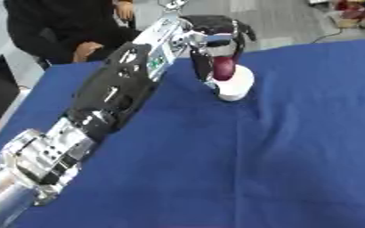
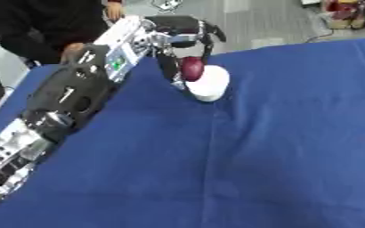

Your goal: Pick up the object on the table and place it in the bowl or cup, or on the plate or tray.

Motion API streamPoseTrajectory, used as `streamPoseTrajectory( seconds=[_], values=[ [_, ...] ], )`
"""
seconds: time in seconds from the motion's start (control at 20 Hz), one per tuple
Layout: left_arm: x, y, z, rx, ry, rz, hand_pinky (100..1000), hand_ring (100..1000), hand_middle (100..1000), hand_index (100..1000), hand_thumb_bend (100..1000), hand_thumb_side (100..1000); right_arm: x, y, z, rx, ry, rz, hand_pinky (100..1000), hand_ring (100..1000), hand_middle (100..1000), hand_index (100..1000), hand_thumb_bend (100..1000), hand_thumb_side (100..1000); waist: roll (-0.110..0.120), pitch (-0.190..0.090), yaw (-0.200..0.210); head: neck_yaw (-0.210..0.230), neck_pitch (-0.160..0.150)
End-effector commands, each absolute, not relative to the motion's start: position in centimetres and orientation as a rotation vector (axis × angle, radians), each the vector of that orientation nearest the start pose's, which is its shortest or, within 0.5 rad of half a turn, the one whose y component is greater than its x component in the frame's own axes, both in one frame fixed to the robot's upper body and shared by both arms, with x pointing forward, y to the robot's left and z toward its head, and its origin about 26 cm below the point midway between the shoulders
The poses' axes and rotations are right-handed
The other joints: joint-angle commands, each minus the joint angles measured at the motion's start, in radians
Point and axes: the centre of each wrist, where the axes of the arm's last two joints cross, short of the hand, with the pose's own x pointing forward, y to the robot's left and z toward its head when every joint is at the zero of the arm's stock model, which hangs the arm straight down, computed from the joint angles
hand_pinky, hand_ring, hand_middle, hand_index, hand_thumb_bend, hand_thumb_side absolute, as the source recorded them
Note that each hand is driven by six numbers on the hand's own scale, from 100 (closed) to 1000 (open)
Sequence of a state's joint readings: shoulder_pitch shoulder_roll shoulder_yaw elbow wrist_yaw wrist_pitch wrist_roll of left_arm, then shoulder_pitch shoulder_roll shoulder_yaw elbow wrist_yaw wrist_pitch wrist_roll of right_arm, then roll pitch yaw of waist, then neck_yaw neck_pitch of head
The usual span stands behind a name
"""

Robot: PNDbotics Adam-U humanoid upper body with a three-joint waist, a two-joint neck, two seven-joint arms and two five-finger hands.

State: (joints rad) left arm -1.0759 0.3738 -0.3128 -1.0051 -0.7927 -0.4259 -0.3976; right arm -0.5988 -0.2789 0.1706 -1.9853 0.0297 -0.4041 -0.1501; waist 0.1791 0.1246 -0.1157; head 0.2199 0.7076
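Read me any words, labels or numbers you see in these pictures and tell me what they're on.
None can be read.
Small green-and-white panel on the left forearm: any marks on it are too blurred to read.
White cup, dark red object, blue tablecloth: no text visible.

I see both views evenly lit and rather bright, with soft light that seems to come from above. The blue surface (image 1: 294, 147) shows gentle shading along its folds, and a faint shadow lies just beside the white cup (image 1: 236, 84) on its near side. The silver parts of my left arm (image 1: 45, 156) give pale glare. Everything is slightly blurred; the floor (image 1: 294, 18) behind the cup looks softest.
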Motion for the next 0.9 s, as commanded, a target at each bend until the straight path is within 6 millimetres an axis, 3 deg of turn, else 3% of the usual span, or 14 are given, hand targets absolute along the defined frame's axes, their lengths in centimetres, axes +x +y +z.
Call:
streamPoseTrajectory(
  seconds=[0.05, 0.6, 0.9],
  values=[
    [48.1, 20.5, 26.6, -1.078, 2.407, 2.450, 100, 100, 152, 332, 664, 130, 30.7, -17.5, 27.6, -0.200, 3.245, -0.444, 384, 507, 589, 687, 100, 1000, -0.002, -0.008, -0.007, 0.007, -0.017],
    [48.7, 23.3, 28.7, -1.286, 2.449, 2.273, 100, 100, 155, 332, 702, 119, 30.5, -16.3, 28.8, -0.261, 3.191, -0.494, 380, 503, 585, 688, 100, 1000, 0.042, 0.049, -0.072, 0.044, -0.103],
    [49.2, 24.6, 28.9, -1.447, 2.424, 2.233, 100, 100, 159, 331, 731, 110, 30.4, -15.8, 29.3, -0.299, 3.170, -0.497, 378, 502, 584, 689, 100, 1000, 0.047, 0.072, -0.097, 0.069, -0.133]
  ],
)
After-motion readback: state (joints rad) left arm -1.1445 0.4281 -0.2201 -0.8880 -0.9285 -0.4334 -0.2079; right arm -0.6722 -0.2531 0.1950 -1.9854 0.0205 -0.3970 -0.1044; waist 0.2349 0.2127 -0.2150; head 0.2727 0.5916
